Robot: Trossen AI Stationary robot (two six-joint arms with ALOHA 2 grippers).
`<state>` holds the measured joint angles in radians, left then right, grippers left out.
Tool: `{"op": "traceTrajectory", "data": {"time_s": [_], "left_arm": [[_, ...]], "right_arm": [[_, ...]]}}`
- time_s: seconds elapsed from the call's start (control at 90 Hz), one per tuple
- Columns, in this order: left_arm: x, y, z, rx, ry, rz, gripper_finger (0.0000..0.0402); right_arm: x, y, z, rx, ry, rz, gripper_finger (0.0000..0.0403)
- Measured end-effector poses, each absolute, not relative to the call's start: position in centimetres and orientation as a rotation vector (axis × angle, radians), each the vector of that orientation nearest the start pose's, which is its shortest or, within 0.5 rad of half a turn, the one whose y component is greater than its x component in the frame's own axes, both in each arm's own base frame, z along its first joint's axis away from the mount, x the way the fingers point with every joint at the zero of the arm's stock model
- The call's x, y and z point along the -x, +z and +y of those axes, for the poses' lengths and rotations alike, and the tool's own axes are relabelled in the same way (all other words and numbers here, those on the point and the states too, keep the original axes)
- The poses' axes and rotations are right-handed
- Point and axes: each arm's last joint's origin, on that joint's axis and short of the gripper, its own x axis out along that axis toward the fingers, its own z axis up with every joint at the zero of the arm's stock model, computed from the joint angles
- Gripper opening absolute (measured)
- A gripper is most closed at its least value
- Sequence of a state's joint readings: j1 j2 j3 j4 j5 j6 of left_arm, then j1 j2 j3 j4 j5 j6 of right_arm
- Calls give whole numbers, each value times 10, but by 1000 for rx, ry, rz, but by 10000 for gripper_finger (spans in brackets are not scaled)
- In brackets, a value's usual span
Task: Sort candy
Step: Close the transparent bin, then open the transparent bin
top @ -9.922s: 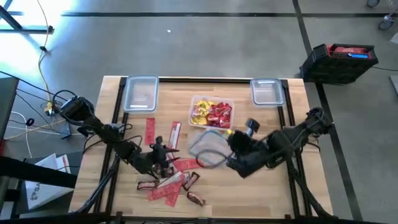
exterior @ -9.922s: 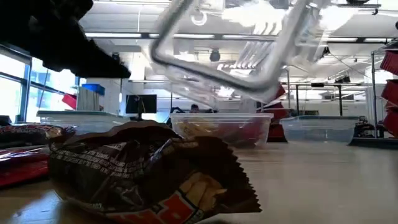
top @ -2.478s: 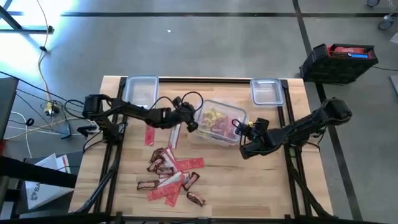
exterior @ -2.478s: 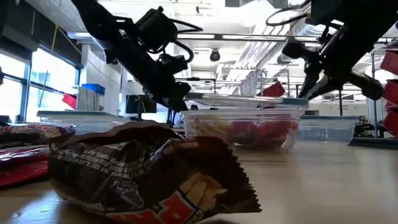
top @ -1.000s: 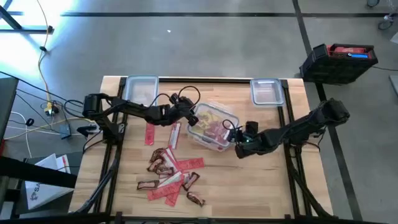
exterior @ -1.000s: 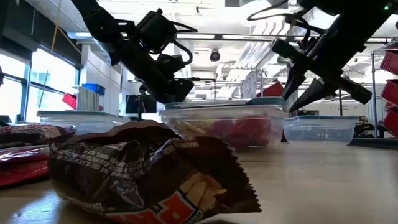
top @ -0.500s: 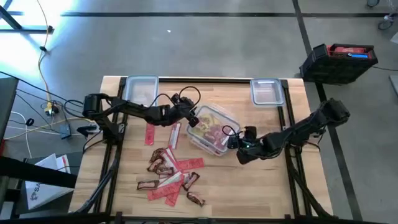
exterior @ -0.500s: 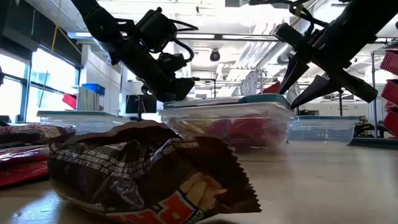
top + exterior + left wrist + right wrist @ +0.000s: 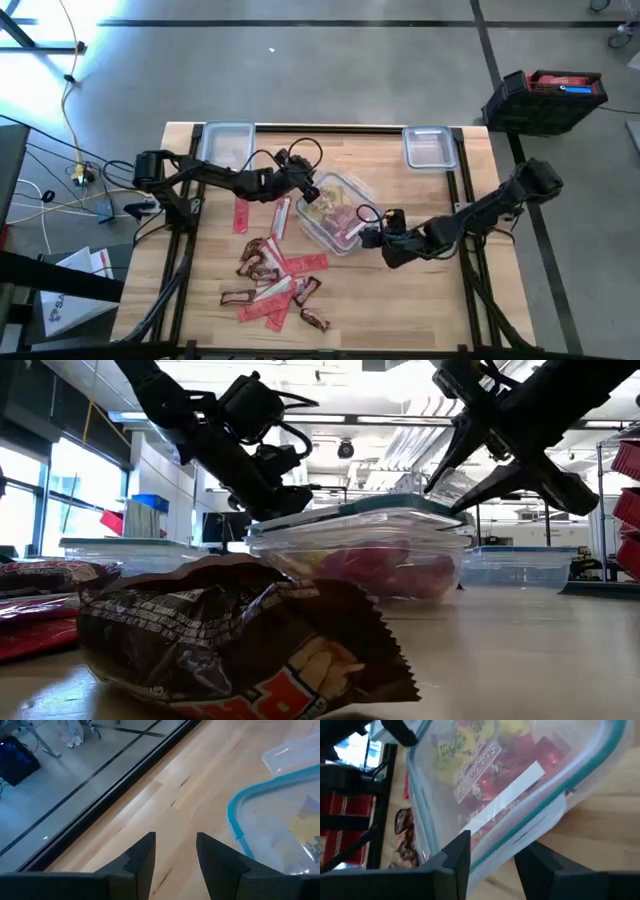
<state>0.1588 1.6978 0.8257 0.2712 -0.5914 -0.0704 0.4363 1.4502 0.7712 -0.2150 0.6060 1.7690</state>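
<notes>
**Two dark arms, looping cables**

Both arms are showing matte black, jointed links; thin black cables are looping above the left gripper (image 9: 307, 192); the right gripper (image 9: 368, 232) is ending in two flat, tapering black fingers (image 9: 457, 855).

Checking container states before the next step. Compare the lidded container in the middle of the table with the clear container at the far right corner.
The middle container holds yellow and red candy; the far right container looks empty. The middle one carries a teal-rimmed lid; a similar rim shows on the right one. The middle one sits skewed between the left gripper and right gripper; the right one sits square, unattended. Both are clear rectangular plastic.
</notes>
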Motion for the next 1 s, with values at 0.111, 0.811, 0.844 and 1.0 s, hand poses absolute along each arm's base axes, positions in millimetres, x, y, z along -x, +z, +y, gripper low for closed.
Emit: {"op": "traceTrajectory", "data": {"time_s": [0.111, 0.811, 0.844, 1.0], "left_arm": [[-327, 168, 71, -88, 745, 555, 126], [-262, 204, 16, -46, 766, 702, 126], [-256, 203, 9, -37, 756, 698, 126], [-228, 198, -15, 76, 706, 678, 126]], "right_arm": [[-256, 189, 105, -1198, -691, 404, 114], [-242, 194, 114, -1026, -598, 548, 185], [-240, 198, 115, -1018, -579, 551, 189], [-221, 213, 115, -957, -542, 595, 205]]}}
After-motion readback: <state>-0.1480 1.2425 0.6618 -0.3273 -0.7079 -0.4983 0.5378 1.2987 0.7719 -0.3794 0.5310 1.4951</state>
